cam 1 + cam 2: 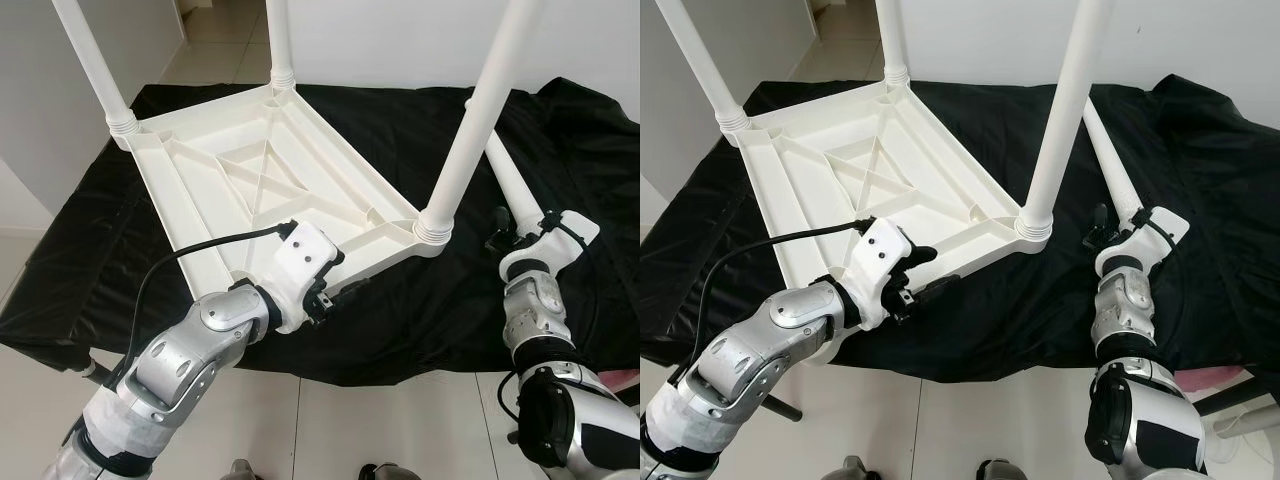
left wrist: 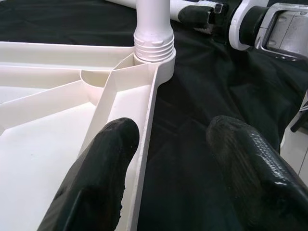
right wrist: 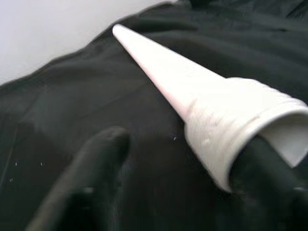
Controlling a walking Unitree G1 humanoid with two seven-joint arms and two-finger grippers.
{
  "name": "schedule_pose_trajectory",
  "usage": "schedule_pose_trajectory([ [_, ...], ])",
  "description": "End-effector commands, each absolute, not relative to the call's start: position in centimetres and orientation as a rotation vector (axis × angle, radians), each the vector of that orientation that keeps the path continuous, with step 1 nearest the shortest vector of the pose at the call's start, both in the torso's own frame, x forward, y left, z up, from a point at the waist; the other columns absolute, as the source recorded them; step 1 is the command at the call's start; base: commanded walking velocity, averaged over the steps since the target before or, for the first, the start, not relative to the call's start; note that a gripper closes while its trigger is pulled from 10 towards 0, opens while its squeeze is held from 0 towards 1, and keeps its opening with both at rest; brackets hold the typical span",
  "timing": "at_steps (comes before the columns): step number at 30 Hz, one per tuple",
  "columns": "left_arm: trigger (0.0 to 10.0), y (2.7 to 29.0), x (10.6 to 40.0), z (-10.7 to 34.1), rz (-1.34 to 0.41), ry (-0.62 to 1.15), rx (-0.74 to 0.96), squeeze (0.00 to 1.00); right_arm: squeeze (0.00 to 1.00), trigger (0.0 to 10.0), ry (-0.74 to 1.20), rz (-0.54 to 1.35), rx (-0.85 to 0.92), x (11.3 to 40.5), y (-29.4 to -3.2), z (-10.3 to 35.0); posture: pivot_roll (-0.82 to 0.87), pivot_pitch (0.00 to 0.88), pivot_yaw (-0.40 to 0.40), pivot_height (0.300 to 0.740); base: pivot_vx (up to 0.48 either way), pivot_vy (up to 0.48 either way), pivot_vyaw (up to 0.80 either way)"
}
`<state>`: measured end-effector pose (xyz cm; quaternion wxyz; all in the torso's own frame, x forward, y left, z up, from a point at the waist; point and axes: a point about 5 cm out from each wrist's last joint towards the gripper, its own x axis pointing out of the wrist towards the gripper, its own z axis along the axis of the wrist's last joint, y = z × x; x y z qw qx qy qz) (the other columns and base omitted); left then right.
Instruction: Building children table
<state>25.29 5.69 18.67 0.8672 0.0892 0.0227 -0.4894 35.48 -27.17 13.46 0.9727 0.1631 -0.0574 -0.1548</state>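
A black cloth (image 1: 400,320) drapes the tabletop; pale glossy floor tiles (image 1: 340,420) lie below, a white wall (image 1: 400,40) stands behind.

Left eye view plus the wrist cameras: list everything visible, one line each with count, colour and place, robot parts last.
Table top: one, white, upside down on the black cloth, ribbed underside up.
Fitted legs: three, white, standing up from three of its corners.
Loose leg: one, white, lying on the cloth to the right of the table top, threaded end toward the robot.
Black cloth: one, covering the work surface.
Floor: pale tiles, around and below.
Left tool: black fingers open astride the table top's near rim.
Right tool: fingers open around the loose leg's threaded end, one tip inside its opening.
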Motion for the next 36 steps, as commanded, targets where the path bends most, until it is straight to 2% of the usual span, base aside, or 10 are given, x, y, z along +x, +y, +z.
schedule_pose_trajectory([
  [1, 10.0, 5.1, 24.3, 18.8, -1.227, 0.056, 0.200, 0.00, 0.00, 0.0, -0.100, -0.288, 0.335, 35.9, -26.8, 13.6, 0.10, 0.099, 0.042, 0.740, 0.000, 0.000, 0.00],
  [19, 10.0, 4.9, 24.8, 18.7, -1.197, 0.042, 0.223, 0.00, 0.00, 0.0, -0.180, -0.277, 0.276, 35.9, -26.1, 14.2, 0.10, 0.077, 0.031, 0.740, 0.000, 0.000, 0.00],
  [21, 10.0, 4.9, 25.1, 18.8, -1.187, 0.032, 0.221, 0.00, 0.00, 0.8, -0.223, -0.280, 0.253, 35.7, -25.9, 14.5, 0.08, 0.061, 0.021, 0.740, 0.000, 0.000, 0.00],
  [22, 10.0, 5.0, 25.6, 19.1, -1.170, 0.017, 0.211, 0.00, 0.00, 2.0, -0.277, -0.272, 0.214, 35.6, -25.6, 15.2, 0.07, 0.052, 0.016, 0.740, 0.000, 0.000, 0.00],
  [23, 10.0, 5.0, 25.6, 19.1, -1.170, 0.017, 0.211, 0.00, 0.00, 2.0, -0.277, -0.272, 0.214, 35.6, -25.6, 15.2, 0.07, 0.052, 0.016, 0.740, 0.000, 0.000, 0.00],
  [24, 10.0, 5.1, 26.1, 19.5, -1.148, -0.003, 0.191, 0.00, 0.00, 6.3, -0.337, -0.258, 0.168, 35.4, -25.4, 16.2, 0.06, 0.045, 0.015, 0.740, 0.000, 0.000, 0.00],
  [25, 10.0, 5.1, 26.1, 19.5, -1.148, -0.003, 0.191, 0.00, 0.00, 6.3, -0.337, -0.258, 0.168, 35.4, -25.4, 16.2, 0.06, 0.045, 0.015, 0.740, 0.000, 0.000, 0.00],
  [26, 10.0, 5.2, 26.7, 19.9, -1.121, -0.020, 0.164, 0.00, 0.00, 10.0, -0.401, -0.243, 0.133, 35.4, -25.1, 17.5, 0.05, 0.034, 0.017, 0.740, 0.000, 0.000, 0.00],
  [33, 10.0, 5.8, 28.9, 21.9, -1.058, -0.094, 0.069, 0.00, 0.00, 10.0, -0.697, -0.211, 0.018, 35.4, -24.5, 25.7, 0.01, 0.006, 0.017, 0.740, 0.000, 0.000, 0.00],
  [36, 10.0, 5.9, 29.1, 22.2, -1.053, -0.102, 0.059, 0.00, 0.00, 10.0, -0.727, -0.203, 0.016, 35.3, -24.3, 26.5, 0.01, 0.006, 0.017, 0.740, 0.000, 0.000, 0.00],
])
